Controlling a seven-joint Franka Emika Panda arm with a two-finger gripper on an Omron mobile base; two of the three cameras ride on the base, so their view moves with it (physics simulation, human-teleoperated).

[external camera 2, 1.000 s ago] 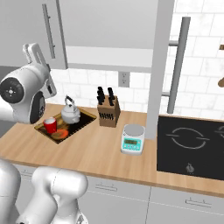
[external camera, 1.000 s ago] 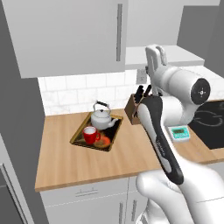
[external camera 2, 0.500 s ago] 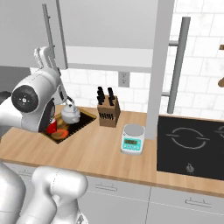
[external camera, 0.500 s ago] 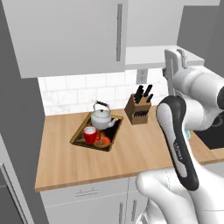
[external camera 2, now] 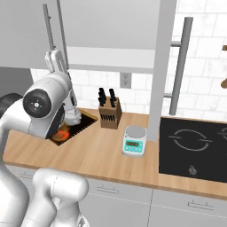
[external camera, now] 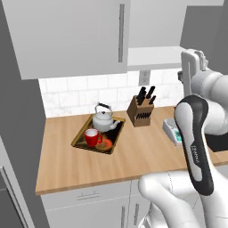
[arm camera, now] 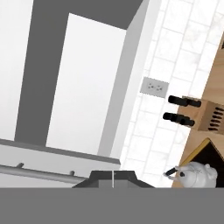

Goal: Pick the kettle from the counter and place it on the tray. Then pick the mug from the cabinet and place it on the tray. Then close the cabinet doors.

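Kettle (external camera: 104, 121) and mug (external camera: 92, 137) are sitting on the tray (external camera: 80, 137) on the surface (external camera: 133, 156); end effector (arm camera: 113, 178) is clenched, grasping nothing, raised by the cabinet (external camera: 156, 57).

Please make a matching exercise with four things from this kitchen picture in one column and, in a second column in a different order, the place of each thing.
Things:
1. mug
2. kettle
3. knife block
4. kitchen scale

Places:
A. on the counter, between the knife block and the cooktop
B. at the back of the tray
C. at the front of the tray
D. by the tiled wall, right of the tray

Pairs: 1-C, 2-B, 3-D, 4-A
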